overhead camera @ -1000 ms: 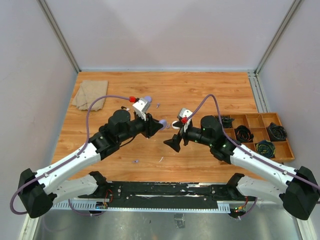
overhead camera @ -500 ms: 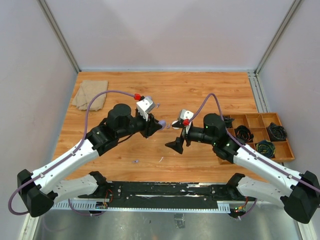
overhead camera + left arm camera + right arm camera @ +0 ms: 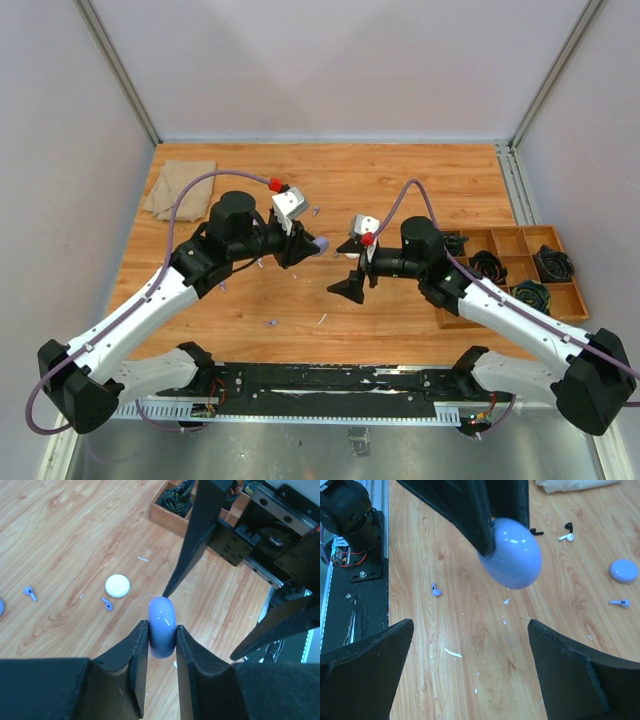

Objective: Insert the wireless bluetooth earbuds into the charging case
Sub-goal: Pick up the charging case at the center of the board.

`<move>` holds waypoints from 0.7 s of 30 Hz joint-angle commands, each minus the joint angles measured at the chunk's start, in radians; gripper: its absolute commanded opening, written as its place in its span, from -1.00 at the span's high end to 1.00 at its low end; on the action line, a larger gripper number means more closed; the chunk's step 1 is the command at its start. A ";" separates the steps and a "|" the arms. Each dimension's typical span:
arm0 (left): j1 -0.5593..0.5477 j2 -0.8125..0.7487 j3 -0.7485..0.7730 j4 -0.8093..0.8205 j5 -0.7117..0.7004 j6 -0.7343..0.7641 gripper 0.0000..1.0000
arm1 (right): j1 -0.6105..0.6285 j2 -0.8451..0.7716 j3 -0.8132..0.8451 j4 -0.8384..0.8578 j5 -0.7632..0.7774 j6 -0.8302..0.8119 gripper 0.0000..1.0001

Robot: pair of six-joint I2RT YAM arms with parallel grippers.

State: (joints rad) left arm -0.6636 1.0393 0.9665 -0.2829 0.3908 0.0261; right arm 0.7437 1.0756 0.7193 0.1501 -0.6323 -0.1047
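Purple case [image 3: 162, 626] stays pinched edge-on in left gripper [image 3: 161, 628], right gripper [image 3: 470, 624] wide open and empty facing it; arms and grippers only shifted and turned a little, so case is unopened, earbuds [image 3: 107, 603] loose on table [image 3: 60, 540].

Bends the left arm [image 3: 150, 305] and the right arm [image 3: 505, 312] in toward the middle, elbows out to the sides. Points the two grippers at each other, tips close together. Squeezes the left gripper [image 3: 161, 630] nearly shut on a small round purple case [image 3: 161, 612], one finger on each side. Spreads the right gripper [image 3: 470, 625] wide, its two black fingers far apart.
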 commanded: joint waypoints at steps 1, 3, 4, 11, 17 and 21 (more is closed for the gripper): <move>0.008 0.026 0.060 -0.038 0.120 0.088 0.99 | -0.064 -0.005 0.032 0.110 -0.158 -0.049 -0.97; 0.007 0.041 0.081 -0.070 0.144 0.121 0.99 | -0.104 -0.010 0.015 0.166 -0.239 -0.037 -0.99; 0.008 0.049 0.092 -0.089 0.160 0.139 0.99 | -0.117 -0.012 0.012 0.185 -0.275 -0.038 -0.99; 0.007 0.106 0.160 -0.178 0.284 0.238 0.99 | -0.127 0.001 0.031 0.171 -0.362 -0.095 -0.79; 0.007 0.087 0.155 -0.142 0.359 0.264 1.00 | -0.145 0.036 0.031 0.240 -0.424 -0.036 -0.51; 0.007 0.065 0.154 -0.133 0.380 0.264 1.00 | -0.153 0.051 0.007 0.334 -0.442 0.050 -0.32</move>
State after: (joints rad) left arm -0.6624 1.1385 1.0966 -0.4358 0.7078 0.2687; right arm 0.6170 1.1172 0.7231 0.3508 -1.0157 -0.1432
